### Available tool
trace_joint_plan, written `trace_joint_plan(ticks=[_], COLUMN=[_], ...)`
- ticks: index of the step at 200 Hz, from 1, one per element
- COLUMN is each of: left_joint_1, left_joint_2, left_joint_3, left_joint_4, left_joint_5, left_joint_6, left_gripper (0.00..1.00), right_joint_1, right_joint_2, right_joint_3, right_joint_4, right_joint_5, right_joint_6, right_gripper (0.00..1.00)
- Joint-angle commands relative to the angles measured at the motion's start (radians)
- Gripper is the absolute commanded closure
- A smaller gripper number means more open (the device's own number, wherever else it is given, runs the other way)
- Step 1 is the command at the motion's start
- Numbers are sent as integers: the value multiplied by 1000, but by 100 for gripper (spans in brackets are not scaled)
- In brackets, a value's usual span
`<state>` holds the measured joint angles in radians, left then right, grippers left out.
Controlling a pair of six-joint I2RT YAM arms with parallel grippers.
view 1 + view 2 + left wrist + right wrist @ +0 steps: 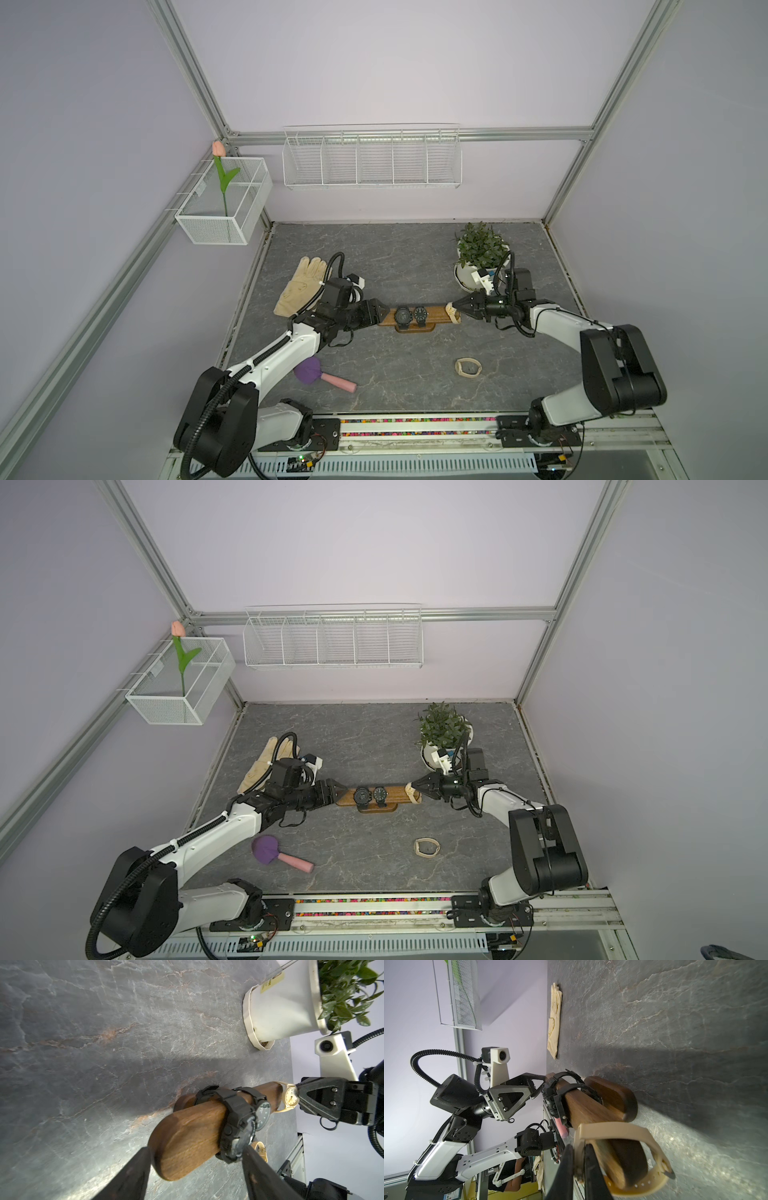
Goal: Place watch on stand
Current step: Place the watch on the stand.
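Two black watches (411,316) are already ringed around the stand (436,312); a beige watch (623,1147) is half-threaded over its end, clamped at the dial by the right jaws (455,306). It should be slid inward while the far end is braced between the left jaws (195,1159), spread apart. The right wrist view most clearly shows the strap encircling the bar.

Two arms, white shells with black joints. Black ribbed cable looped over the left arm (266,357), white zip ties along it. White camera housing (499,1059) just above the left tool (538,1089). Black triangular fingers (324,1098) on the right tool (297,1096), two silver screws each.
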<state>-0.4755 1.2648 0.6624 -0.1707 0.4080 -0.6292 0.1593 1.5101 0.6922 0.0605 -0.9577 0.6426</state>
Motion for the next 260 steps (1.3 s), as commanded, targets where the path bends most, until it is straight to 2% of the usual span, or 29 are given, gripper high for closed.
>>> trace_joint_plan(ticks=[1, 26, 62, 75, 123, 130, 180, 260], left_joint_1=[5, 5, 6, 6, 6, 6, 5, 6], left_joint_2=[10, 16, 48, 59, 76, 78, 97, 107], left_joint_3=[-10, -14, -14, -12, 6, 9, 26, 41], left_joint_4=[-12, -2, 23, 26, 9, 5, -7, -13], left_joint_5=[9, 11, 33, 35, 28, 26, 21, 23], left_joint_6=[-22, -27, -32, -32, -18, -15, -2, 8], left_gripper=[29, 33, 49, 52, 54, 54, 60, 62], right_joint_1=[6, 7, 25, 32, 40, 69, 98, 128], right_joint_2=[15, 25, 43, 54, 80, 85, 121, 116], right_joint_3=[22, 27, 35, 39, 48, 50, 67, 82], right_joint_4=[7, 9, 10, 10, 6, 7, 15, 3], right_joint_5=[6, 7, 0, 0, -1, 0, -2, 27], right_joint_6=[-32, -33, -34, -36, -42, -41, -38, -40], right_gripper=[93, 93, 93, 93, 93, 93, 93, 93])
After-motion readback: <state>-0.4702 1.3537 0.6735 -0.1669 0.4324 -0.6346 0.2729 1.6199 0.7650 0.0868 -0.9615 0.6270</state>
